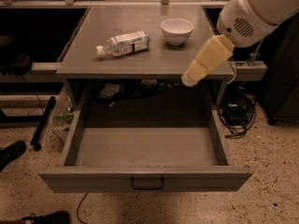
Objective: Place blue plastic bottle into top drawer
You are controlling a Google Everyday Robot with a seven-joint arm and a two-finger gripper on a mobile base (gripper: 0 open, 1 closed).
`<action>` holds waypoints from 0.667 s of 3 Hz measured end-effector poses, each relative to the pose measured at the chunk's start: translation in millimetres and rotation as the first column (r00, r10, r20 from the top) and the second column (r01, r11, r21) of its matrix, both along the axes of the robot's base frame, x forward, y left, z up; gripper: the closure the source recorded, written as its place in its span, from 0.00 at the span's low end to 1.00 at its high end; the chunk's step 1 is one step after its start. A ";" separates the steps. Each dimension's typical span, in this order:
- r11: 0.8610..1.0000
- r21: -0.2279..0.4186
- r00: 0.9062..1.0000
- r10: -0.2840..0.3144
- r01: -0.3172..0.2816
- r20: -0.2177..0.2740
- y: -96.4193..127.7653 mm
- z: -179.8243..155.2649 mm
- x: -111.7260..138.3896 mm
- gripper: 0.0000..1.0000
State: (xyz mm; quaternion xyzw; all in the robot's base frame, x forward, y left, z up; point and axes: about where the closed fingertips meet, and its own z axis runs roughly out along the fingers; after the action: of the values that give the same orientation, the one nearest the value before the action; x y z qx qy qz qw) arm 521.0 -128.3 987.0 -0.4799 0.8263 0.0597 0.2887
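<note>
The blue plastic bottle (pixel 123 44) lies on its side on the grey table top (pixel 93 62), left of centre, with its white cap pointing left. The top drawer (pixel 145 183) is pulled out wide below the table and some dark and white items show at the back inside it. Its dark bar handle (pixel 147 184) is at the middle of the front panel. My gripper (pixel 188 80), cream-coloured, reaches down-left from the white arm (pixel 254 13) at the upper right. It hangs over the table's front right edge, well to the right of the bottle and apart from it. It holds nothing that I can see.
A white bowl (pixel 177 31) stands on the table top right of the bottle, near the arm. Cables (pixel 236 113) lie on the floor at the right. Clutter sits at the back of the open drawer. A shoe (pixel 11 153) is at the left on the speckled floor.
</note>
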 end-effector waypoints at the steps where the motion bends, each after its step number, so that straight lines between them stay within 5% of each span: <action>1: 0.993 0.113 0.999 -0.039 0.036 0.023 41.9 -3.9 32.8 0.00; 2: 0.977 0.210 0.999 -0.035 0.028 0.030 76.3 -10.3 69.9 0.00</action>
State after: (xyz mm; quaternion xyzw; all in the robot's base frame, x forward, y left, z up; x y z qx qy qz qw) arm 590.8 -52.0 976.7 -0.4345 0.8180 0.1338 0.3523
